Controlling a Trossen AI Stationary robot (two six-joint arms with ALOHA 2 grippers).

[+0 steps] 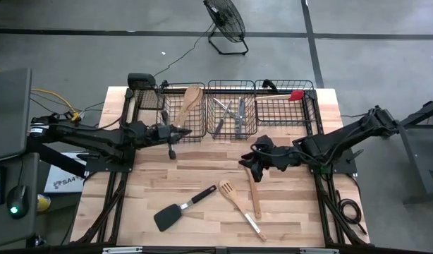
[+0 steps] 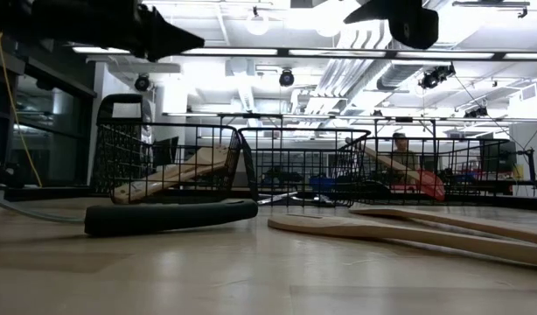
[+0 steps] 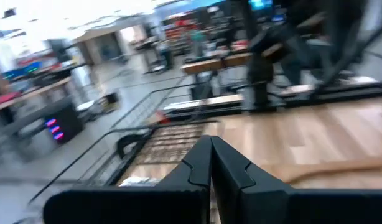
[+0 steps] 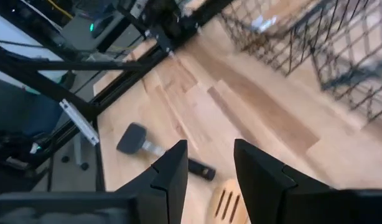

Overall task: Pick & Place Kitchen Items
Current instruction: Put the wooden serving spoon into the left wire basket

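Observation:
My left gripper (image 1: 183,132) is shut and empty, raised over the front edge of the left wire basket (image 1: 149,113); its fingers meet in the left wrist view (image 3: 209,158). A pale wooden spoon (image 1: 190,102) lies in that basket. Silver cutlery (image 1: 230,116) lies in the middle basket and a red-headed spatula (image 1: 283,93) in the right one. My right gripper (image 1: 246,164) is open and empty above the table (image 4: 206,168), over a black turner (image 1: 178,209), a wooden slotted turner (image 1: 229,190) and a wooden spoon (image 1: 255,199) lying flat on the table.
The three black wire baskets (image 1: 230,83) stand in a row along the far edge. A dark block (image 1: 140,80) sits at the far left corner. Bare wood (image 1: 153,173) lies at the table's left and near its front edge. A person (image 2: 400,149) shows far behind the table.

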